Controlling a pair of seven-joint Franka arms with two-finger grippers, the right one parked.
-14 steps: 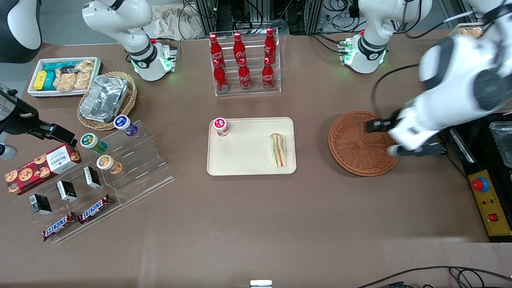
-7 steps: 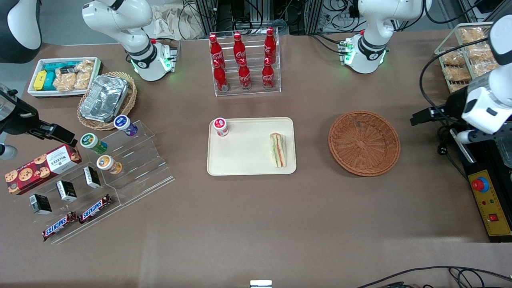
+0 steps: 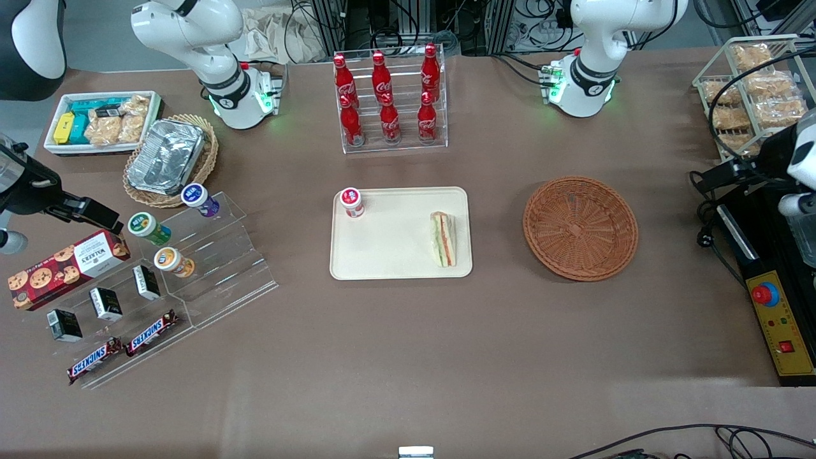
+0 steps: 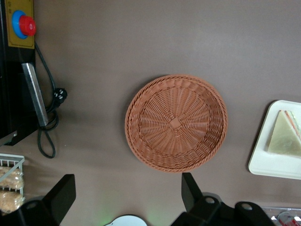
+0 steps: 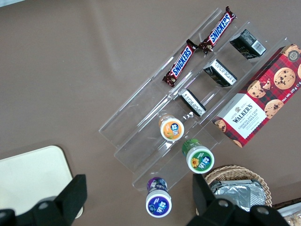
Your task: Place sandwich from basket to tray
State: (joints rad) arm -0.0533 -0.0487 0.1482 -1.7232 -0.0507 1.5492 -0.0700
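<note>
The sandwich [image 3: 444,240], a pale wedge with green and red-orange layers, lies on the cream tray [image 3: 389,248] at the edge nearest the basket. It also shows in the left wrist view as the sandwich [image 4: 284,139] on the tray [image 4: 263,162]. The round reddish-brown basket [image 3: 580,227] is empty, as the basket [image 4: 176,123] shows in the wrist view. My gripper [image 4: 124,197] hangs high above the table at the working arm's end, off to the side of the basket. It is open with nothing between its black fingers [image 4: 190,190].
A red-capped jar [image 3: 351,202] stands on the tray's corner. A rack of cola bottles [image 3: 389,95] is farther from the camera. A wire rack of bagged snacks [image 3: 752,89] and a control box with a red button [image 3: 774,319] sit at the working arm's end.
The left arm has swung from over the basket out toward the working arm's end of the table, uncovering the basket. The sandwich and tray have not moved.
</note>
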